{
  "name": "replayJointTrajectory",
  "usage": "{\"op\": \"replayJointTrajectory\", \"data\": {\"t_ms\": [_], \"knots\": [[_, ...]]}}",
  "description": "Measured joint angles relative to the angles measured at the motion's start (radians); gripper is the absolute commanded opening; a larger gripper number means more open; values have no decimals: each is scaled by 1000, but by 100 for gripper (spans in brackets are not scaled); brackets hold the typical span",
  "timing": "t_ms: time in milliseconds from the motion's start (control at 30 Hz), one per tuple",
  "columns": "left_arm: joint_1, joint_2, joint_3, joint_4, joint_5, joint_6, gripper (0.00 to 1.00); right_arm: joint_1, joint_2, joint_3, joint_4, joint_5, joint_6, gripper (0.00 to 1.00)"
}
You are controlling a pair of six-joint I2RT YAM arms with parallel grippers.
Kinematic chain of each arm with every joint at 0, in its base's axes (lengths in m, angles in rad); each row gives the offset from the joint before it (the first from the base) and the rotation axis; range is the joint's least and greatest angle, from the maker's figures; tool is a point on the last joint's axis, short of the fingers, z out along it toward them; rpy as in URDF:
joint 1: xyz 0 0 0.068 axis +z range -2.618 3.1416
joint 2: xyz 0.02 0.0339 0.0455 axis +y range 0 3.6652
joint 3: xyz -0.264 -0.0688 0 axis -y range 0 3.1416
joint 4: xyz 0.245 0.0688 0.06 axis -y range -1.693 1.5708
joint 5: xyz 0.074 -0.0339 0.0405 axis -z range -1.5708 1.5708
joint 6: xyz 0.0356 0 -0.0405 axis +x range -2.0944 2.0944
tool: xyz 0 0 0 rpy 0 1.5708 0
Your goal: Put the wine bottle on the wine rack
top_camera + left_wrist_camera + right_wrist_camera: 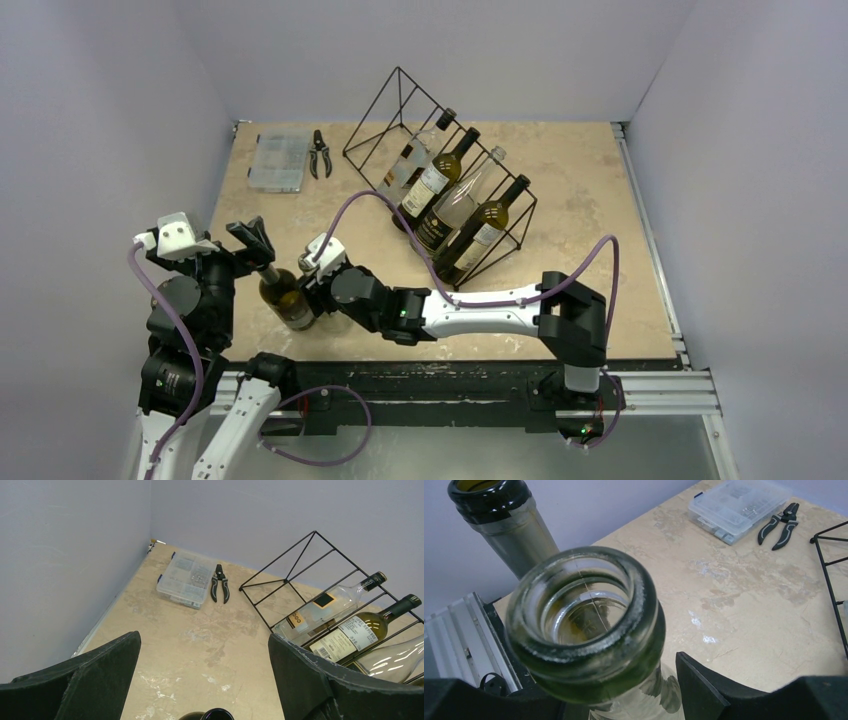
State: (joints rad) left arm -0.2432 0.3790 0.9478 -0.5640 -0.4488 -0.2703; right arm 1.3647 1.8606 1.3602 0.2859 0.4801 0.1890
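Note:
A clear, green-tinted wine bottle (584,625) stands upright near the table's front left, its open mouth filling the right wrist view. My right gripper (614,690) reaches around its neck; the right finger (709,690) is against the glass and the left finger is mostly hidden behind the rim. A second, dark bottle (285,297) stands just to its left, beneath my wide-open left gripper (252,240), which holds nothing. The black wire wine rack (371,110) sits at the back centre, with several bottles lying in its slots.
A clear plastic parts box (279,160) and black pliers (320,152) lie at the back left beside the rack. Grey walls close in the table on three sides. The right arm (480,305) stretches across the front edge.

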Motion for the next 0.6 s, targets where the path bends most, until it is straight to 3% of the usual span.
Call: {"op": "replayJointTrajectory", "data": {"t_ms": [133, 333, 600], "knots": [[0, 0, 0, 0, 0, 0, 100, 2, 0, 0, 1, 1, 0, 24], [0, 0, 0, 0, 3, 0, 100, 2, -9, -16, 21, -2, -11, 0], [0, 0, 0, 0, 3, 0, 100, 2, -63, -65, 5, -8, -12, 0]]}}
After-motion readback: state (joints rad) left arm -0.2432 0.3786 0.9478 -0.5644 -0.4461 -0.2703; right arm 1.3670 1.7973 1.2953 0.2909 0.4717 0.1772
